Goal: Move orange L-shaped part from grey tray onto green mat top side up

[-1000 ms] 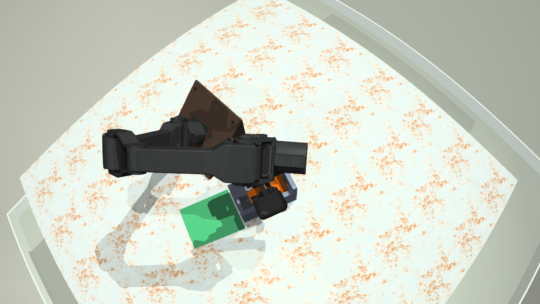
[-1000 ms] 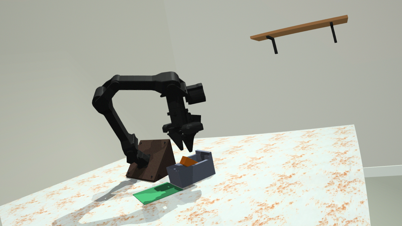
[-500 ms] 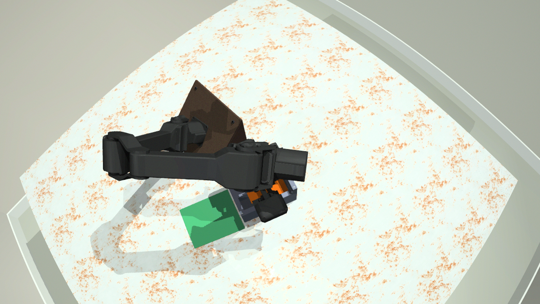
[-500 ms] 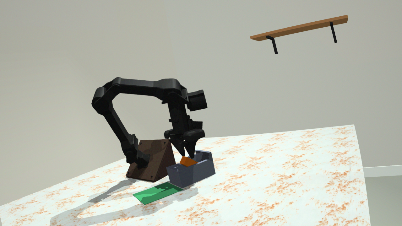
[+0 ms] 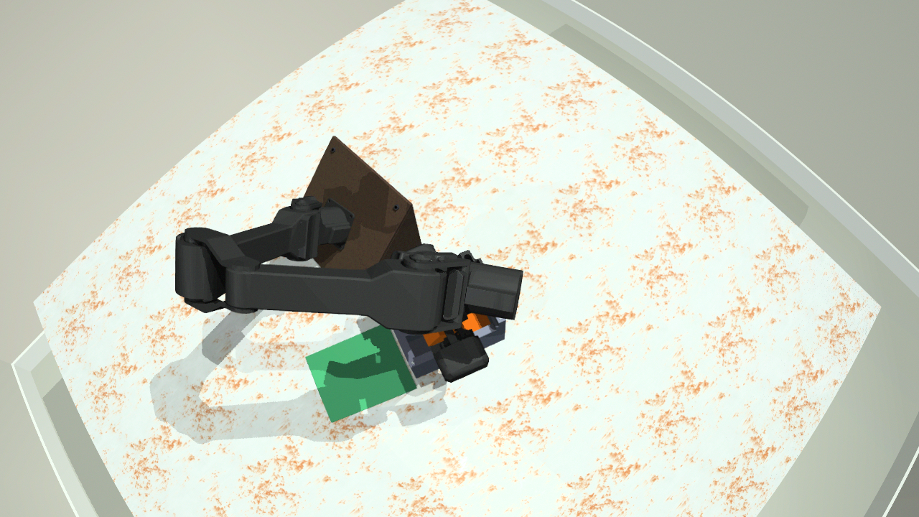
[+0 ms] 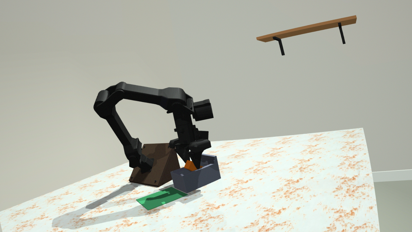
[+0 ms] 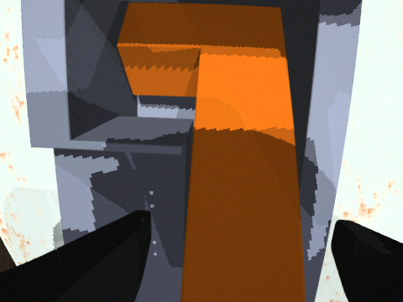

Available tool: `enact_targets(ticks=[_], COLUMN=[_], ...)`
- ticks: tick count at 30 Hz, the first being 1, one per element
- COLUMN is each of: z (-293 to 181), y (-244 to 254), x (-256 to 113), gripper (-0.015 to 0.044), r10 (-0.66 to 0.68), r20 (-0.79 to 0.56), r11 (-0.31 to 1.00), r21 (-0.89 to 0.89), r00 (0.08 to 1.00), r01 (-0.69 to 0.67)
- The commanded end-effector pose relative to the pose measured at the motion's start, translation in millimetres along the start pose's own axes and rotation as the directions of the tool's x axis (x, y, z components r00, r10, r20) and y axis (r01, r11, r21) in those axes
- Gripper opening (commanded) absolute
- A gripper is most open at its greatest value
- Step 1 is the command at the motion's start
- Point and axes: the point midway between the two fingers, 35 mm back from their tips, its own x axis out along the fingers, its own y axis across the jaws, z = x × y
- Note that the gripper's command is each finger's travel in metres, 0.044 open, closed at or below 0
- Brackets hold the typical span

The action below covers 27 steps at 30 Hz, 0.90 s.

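Note:
The orange L-shaped part point(image 5: 472, 321) point(image 6: 189, 164) point(image 7: 243, 189) is tipped in the grey tray point(image 5: 425, 367) point(image 6: 196, 180) point(image 7: 44, 119). Its L-shaped end is down in the pocket, at the top of the wrist view. Its straight end stands above the rim near the mat and runs out of the wrist view's bottom edge. My gripper point(image 6: 192, 165) point(image 7: 243, 230) is open, with one finger on each side of the straight bar and gaps between. The arm hides much of the part in the top view. The green mat point(image 5: 340, 401) point(image 6: 161, 200) lies flat with nothing on it but shadows.
The arm's brown wedge-shaped base point(image 5: 350, 173) point(image 6: 168, 173) stands behind the mat and tray. The tray walls rise close around the fingers. A wooden shelf point(image 6: 308, 28) hangs on the wall far away.

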Motion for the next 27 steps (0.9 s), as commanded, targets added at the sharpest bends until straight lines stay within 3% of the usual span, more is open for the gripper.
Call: enact_targets(ticks=[1, 5, 15, 18, 27], z=[0.0, 0.0, 0.0, 0.0, 0.0], y=[0.0, 0.0, 0.0, 0.0, 0.1], x=[0.0, 0.0, 0.0, 0.0, -3.7], gripper=[0.0254, 0.0149, 0.0082, 0.0003, 0.0], r10=[0.0, 0.0, 0.0, 0.0, 0.0], r20=[0.0, 0.0, 0.0, 0.0, -0.001], r11=[1.0, 1.0, 1.0, 1.0, 1.0], r21=[0.0, 0.0, 0.0, 0.0, -0.001], r00=[1.0, 1.0, 1.0, 1.0, 1.0], r01=[0.0, 0.0, 0.0, 0.0, 0.0])
